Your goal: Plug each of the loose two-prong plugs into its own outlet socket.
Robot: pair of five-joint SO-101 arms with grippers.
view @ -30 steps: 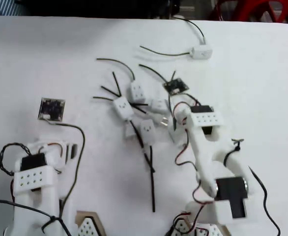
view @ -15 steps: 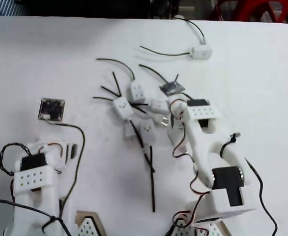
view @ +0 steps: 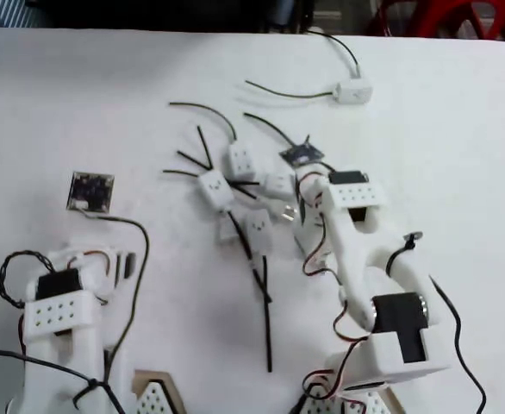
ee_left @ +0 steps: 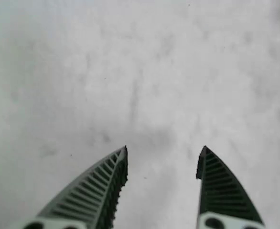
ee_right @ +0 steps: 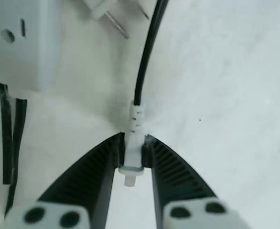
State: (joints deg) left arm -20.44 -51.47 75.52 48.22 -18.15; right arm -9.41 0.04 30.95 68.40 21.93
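**Right tool** (ee_right: pixel 133 139): clenched on the white neck of a plug (ee_right: pixel 134 119), which is pinched from both sides between the ribbed fingers (ee_right: pixel 97 176). The plug's black cord (ee_right: pixel 147 62) runs away from the tool across the desk (ee_right: pixel 226 71). Whether the plug rests on the desk or hangs clear of it cannot be told.

**Close surroundings:** An outlet block (ee_right: pixel 16 33) lies near the held plug with its slots facing up, and the two do not touch. A second plug (ee_right: pixel 106 9) lies farther off, its bare metal prongs free of any socket. Two black cord ends (ee_right: pixel 5 133) lie side by side against the near edge of the outlet block.

**Left tool** (ee_left: pixel 163 150): released, with its fingers spread and nothing between them, over a bare patch of desk. The left arm (view: pixel 59 315) sits at the near left corner, well apart from the work.

**Wider desk:**
- A cluster of white blocks (view: pixel 215 189) and tangled cords occupies the centre, with the right arm (view: pixel 356 203) at its right edge.
- A square circuit board (view: pixel 90 191) lies left of the cluster, and a black wire runs from it toward the left arm.
- A darker board (view: pixel 302 154) sits just beyond the right arm's wrist.
- A lone white block (view: pixel 352 90) with its own cord lies near the far edge, well apart.
- A long black cord (view: pixel 265 310) trails from the cluster toward the near edge, between the arms.
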